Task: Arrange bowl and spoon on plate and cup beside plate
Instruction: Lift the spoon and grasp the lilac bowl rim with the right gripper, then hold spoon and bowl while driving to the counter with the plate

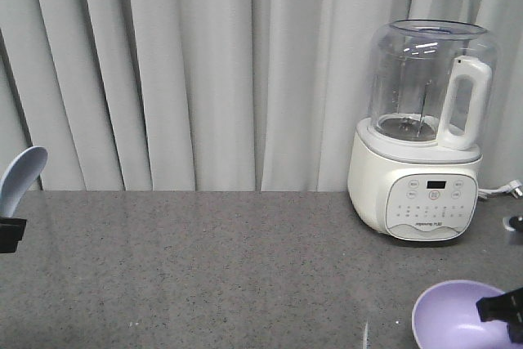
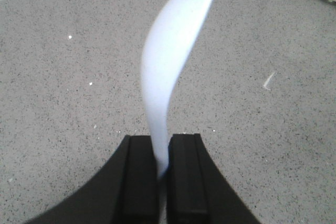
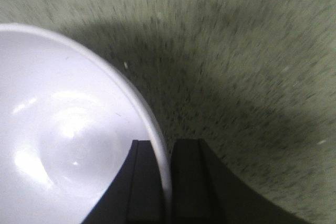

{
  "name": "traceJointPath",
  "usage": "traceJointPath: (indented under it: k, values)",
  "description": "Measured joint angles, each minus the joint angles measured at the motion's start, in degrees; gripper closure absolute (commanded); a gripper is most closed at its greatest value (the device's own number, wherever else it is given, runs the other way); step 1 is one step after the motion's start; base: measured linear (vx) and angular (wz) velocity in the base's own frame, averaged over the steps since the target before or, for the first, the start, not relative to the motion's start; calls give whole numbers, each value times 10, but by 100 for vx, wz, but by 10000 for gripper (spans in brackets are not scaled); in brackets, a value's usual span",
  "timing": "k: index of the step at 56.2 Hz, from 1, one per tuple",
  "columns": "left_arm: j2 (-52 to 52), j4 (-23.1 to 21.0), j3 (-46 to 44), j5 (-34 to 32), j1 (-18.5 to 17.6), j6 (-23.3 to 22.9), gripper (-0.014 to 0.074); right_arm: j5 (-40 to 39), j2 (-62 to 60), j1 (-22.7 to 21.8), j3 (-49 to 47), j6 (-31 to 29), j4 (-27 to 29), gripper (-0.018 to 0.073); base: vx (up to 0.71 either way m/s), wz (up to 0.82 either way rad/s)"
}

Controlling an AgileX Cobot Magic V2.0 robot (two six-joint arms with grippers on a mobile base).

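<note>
My left gripper is shut on the handle of the pale blue spoon, which rises from the fingers with its scoop away from me. In the front view the spoon shows at the far left edge, held above the grey table, with the left gripper just below it. The right gripper is shut on the rim of the lavender bowl, one finger inside and one outside. The bowl sits at the bottom right of the front view with the right gripper at its right side. The plate and the cup are out of view.
A white blender with a clear jug stands at the back right of the grey speckled table. Its cord and plug lie to its right. Grey curtains hang behind the table.
</note>
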Motion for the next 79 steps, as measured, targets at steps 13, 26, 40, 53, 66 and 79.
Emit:
traceJointPath:
  k: [13,26,40,53,66,79]
  values:
    - [-25,0,15,-29,0,0,596,-63,-181,0,2,-83,72,569,0,0]
    - [-153,-1,109,-118,0,11,596,-138,-364,0,75,-196,189,568,0,0]
    - [-332,-3,229,-190,0,13,596,-163,-482,0,161,-288,287,568,0,0]
    - [-381,-3,248,-215,0,13,596,-185,-492,0,164,-296,318,568,0,0]
    - [-381,-3,250,-221,0,14,596,-187,-492,0,164,-296,336,568,0,0]
    - [-381,-4,250,-221,0,15,594,-188,-492,0,164,-296,337,568,0,0]
